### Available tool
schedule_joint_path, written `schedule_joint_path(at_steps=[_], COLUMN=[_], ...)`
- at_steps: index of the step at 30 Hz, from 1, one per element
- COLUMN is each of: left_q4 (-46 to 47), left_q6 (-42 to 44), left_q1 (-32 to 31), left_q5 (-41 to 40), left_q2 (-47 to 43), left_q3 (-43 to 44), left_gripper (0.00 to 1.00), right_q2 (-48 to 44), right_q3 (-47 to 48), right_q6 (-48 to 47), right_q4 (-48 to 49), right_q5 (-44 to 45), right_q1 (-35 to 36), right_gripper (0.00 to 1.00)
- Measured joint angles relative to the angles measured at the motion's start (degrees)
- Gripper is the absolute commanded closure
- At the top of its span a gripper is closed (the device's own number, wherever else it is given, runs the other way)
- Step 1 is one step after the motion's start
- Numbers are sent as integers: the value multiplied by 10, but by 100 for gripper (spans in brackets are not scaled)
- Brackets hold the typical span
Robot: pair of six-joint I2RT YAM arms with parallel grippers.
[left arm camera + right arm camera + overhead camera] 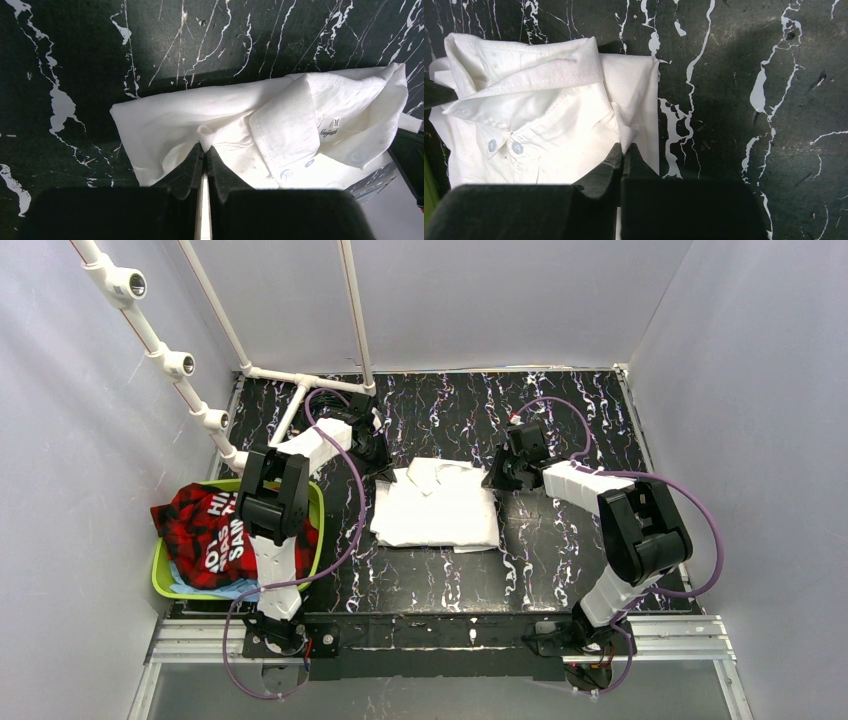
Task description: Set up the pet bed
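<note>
Black marbled bench [560, 560], enclosed by grey walls. White shirt [440, 510], folded, is laid at bench centre with its collar at the far side. Left fingers [187, 172] are closed on cloth at its far left corner. Right fingers [605, 170] are pinched on a fold near its far right corner. Green basket [160, 575] is set at the left edge, with a red garment [200, 520] heaped in it.
</note>
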Motion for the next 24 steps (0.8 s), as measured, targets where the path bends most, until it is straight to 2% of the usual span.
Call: schedule_joint_path(at_steps=[5, 11, 14, 18, 21, 24], left_q4=[-11, -20, -23, -25, -20, -12], left_q6=[5, 13, 15, 14, 16, 25], left_q1=[0, 0, 1, 9, 17, 24], left_q5=[3, -21, -51, -92, -119, -142], left_q2=[-19, -155, -204, -203, -168, -105], left_q3=[-1, -44, -55, -55, -55, -44], left_gripper=[100, 100, 100, 100, 100, 100], right_q2=[-49, -125, -118, -65, 1, 62], right_q3=[-11, -37, -38, -23, 20, 78], right_q6=[0, 0, -2, -2, -1, 1], right_q4=[7, 53, 80, 103, 99, 84], right_q5=[-7, -36, -51, -63, -61, -46], right_q1=[0, 0, 0, 0, 2, 4], right_gripper=[99, 99, 99, 99, 79, 52])
